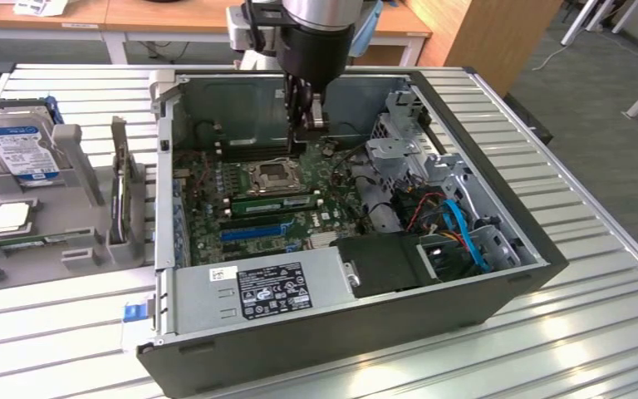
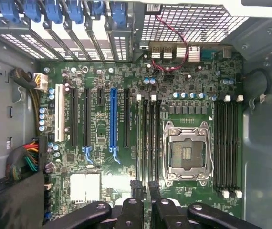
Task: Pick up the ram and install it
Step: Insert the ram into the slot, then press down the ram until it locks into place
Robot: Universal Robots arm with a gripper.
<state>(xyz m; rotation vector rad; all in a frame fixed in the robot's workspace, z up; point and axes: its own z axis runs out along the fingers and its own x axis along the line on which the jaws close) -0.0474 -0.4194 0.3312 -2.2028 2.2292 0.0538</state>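
A long green ram stick [image 1: 269, 202] stands in a black memory slot beside the CPU socket [image 1: 273, 175] on the motherboard. My gripper [image 1: 306, 126] hangs inside the open PC case, above the board and apart from the stick. In the wrist view its two dark fingers [image 2: 136, 191] reach toward the end of the memory slots [image 2: 151, 143] next to the socket [image 2: 187, 151]. The gripper [image 2: 145, 187] is open, with a narrow gap and nothing between the fingers. A second thin green strip [image 1: 44, 241] lies in the grey tray.
The grey tray [image 1: 76, 249] on the exterior view's left holds a blue-labelled hard drive [image 1: 14, 145], a square chip [image 1: 9, 218] and an upright card [image 1: 120, 191]. In the case are a blue slot [image 1: 258, 229], a power supply [image 1: 263, 291], a drive cage and cables [image 1: 452, 224].
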